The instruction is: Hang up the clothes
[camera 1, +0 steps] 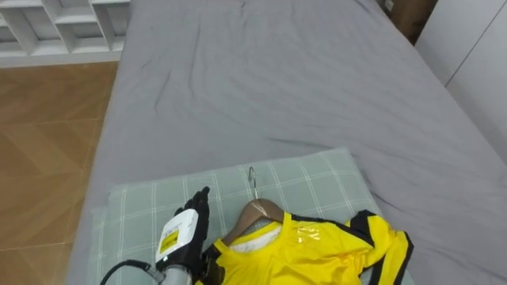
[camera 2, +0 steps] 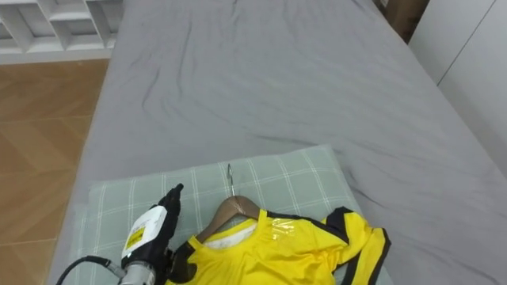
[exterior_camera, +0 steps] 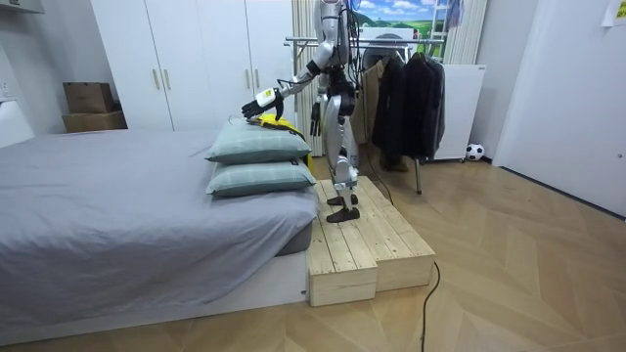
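One yellow shirt, already threaded on its hanger, lies on the pillow. The left hand reaches just left of it with fingers straight, probably to lift it. The right hand hangs idle.

eyes: head, down on pillow | room: afar, side-on | shared: pillow, bed

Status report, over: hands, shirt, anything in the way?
Left hand open beside yellow shirt. Right hand down at side. Shirt on hanger, lying on pillow. Nothing covering it.
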You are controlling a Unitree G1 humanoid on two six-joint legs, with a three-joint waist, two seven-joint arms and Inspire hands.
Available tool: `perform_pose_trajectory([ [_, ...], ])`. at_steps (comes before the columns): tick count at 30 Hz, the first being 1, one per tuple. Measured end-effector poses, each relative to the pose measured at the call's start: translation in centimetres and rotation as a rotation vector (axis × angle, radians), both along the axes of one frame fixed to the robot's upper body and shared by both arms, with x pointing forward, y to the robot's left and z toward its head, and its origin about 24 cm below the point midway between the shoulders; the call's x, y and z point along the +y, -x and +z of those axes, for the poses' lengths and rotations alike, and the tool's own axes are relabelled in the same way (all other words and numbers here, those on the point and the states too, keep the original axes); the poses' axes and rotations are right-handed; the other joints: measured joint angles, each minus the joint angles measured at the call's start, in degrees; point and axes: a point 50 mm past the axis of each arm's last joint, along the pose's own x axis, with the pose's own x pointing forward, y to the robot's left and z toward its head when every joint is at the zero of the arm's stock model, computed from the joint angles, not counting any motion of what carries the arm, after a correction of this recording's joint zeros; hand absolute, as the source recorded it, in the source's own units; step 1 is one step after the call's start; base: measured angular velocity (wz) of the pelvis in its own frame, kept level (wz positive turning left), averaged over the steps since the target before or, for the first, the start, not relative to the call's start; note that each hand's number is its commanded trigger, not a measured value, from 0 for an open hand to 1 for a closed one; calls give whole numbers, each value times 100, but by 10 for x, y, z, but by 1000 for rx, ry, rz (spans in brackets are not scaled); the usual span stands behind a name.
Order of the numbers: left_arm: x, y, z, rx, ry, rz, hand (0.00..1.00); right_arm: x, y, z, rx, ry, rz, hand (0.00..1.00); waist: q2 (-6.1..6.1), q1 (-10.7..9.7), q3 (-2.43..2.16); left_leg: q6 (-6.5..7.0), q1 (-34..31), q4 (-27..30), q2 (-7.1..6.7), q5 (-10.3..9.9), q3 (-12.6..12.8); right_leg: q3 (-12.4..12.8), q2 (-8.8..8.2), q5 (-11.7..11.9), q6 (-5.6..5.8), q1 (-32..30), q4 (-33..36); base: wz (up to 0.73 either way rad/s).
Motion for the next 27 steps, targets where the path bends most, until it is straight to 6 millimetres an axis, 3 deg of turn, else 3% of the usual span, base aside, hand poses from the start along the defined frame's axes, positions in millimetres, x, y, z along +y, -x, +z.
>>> perform_pose_trajectory([
  [7,-8,15,-13,77,4,-49,0,1,2,0,0,-16,-22,0,-7,33,2,-14,187,-164,0,9,8,-34,-10,0,0,90,-2,-1],
  [21,-11,20,-17,103,-2,-76,0,2,2,0,1,-40,-16,0,-92,38,-28,-18,290,-274,4,12,-10,-40,-2,0,0,90,13,0],
  [23,-12,21,-17,103,-2,-77,0,2,2,0,1,-40,-16,0,-96,41,-31,-18,313,-285,5,12,-99,-47,-2,0,0,80,55,0],
  [27,-14,23,-19,109,-6,-92,0,2,6,-1,8,-38,-20,0,-91,83,-35,-42,528,-411,59,28,-534,-206,32,-1,1,1,464,-12],
])
